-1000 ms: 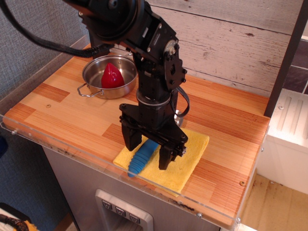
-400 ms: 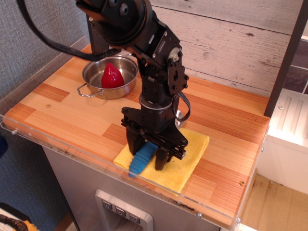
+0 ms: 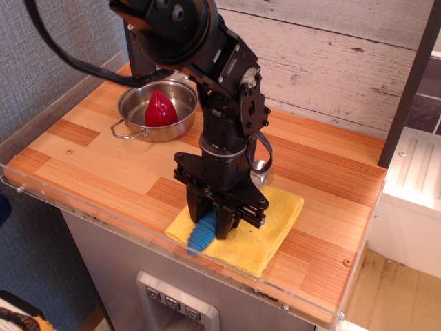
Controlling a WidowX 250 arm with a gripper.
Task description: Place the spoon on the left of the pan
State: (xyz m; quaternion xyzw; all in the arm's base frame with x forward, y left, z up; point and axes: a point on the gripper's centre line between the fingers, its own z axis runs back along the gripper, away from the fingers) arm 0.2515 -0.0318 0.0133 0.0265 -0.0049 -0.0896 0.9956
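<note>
The spoon lies on a yellow cloth point(image 3: 265, 231) near the table's front edge. Its ribbed blue handle point(image 3: 201, 236) sticks out toward the front left, and a bit of its silver bowl point(image 3: 259, 165) shows behind the arm. My black gripper point(image 3: 212, 222) points down over the handle, with its two fingers closed against the handle's sides. The pan point(image 3: 157, 110) stands at the back left of the table, with a red object point(image 3: 159, 109) inside it and one wire loop handle point(image 3: 118, 129) toward the front left.
A clear acrylic rim point(image 3: 103, 217) runs along the table's front edge. A grey wall is on the left and a whitewashed plank wall point(image 3: 331, 55) is at the back. Bare wood point(image 3: 83, 155) lies left of and in front of the pan.
The gripper's fingers stood wide apart on either side of the blue handle and have closed onto it. The yellow cloth has shifted slightly.
</note>
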